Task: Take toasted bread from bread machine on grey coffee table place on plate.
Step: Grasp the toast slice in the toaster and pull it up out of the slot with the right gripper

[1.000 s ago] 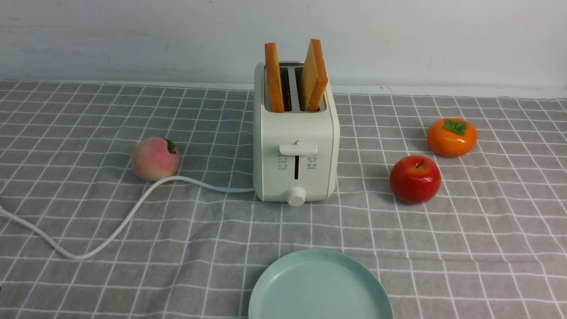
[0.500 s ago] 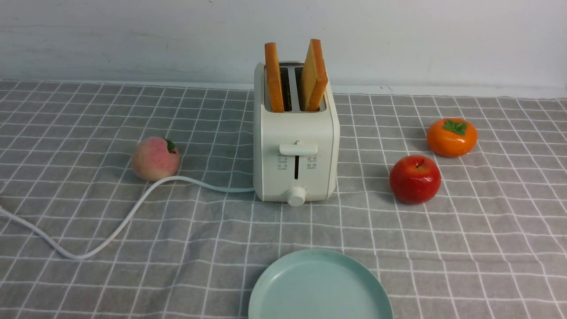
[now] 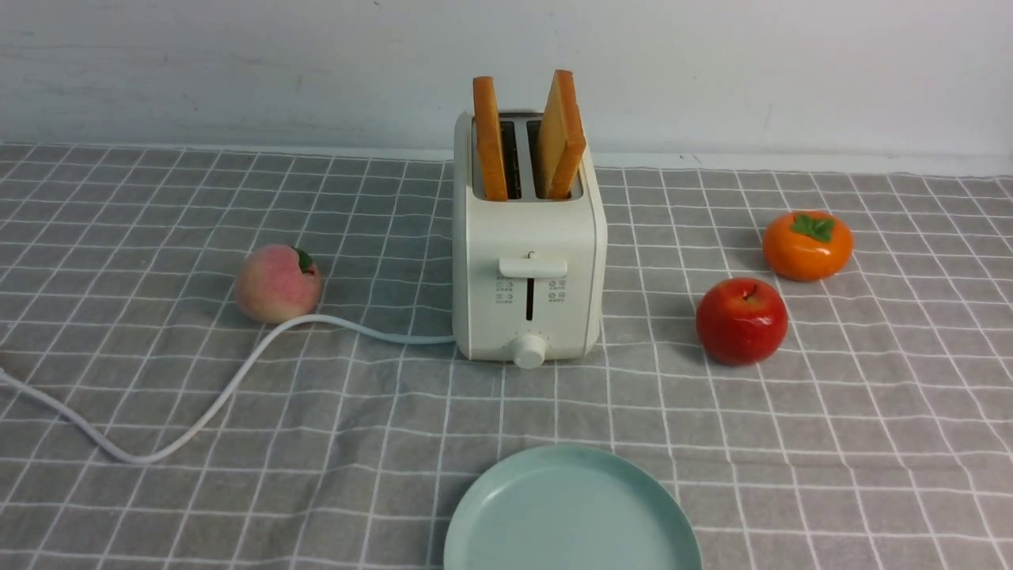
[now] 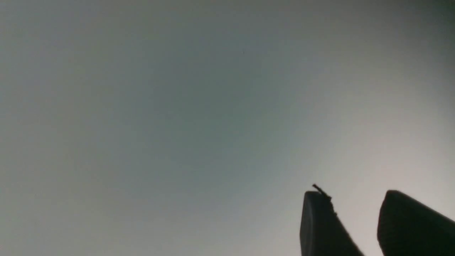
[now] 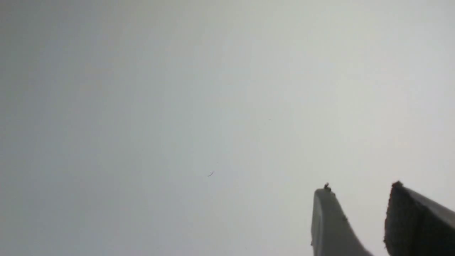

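toasted bread point(image 3: 560, 134) upright in bread machine point(image 3: 529, 261) at far edge of grey coffee table point(image 3: 791, 443), tops exposed for pinching; plate point(image 3: 570, 514) bare at near edge, likely to shorten carry; left gripper point(image 4: 355, 213), right gripper point(image 5: 359, 209) fingers narrowly parted, holding nothing

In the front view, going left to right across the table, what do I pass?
Peach, bread machine, red apple, orange persimmon. The plate sits in front of the bread machine, so I left it out.

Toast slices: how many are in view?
2. The left slice stands upright in the toaster; the right slice leans in its own slot. None lies on the plate.
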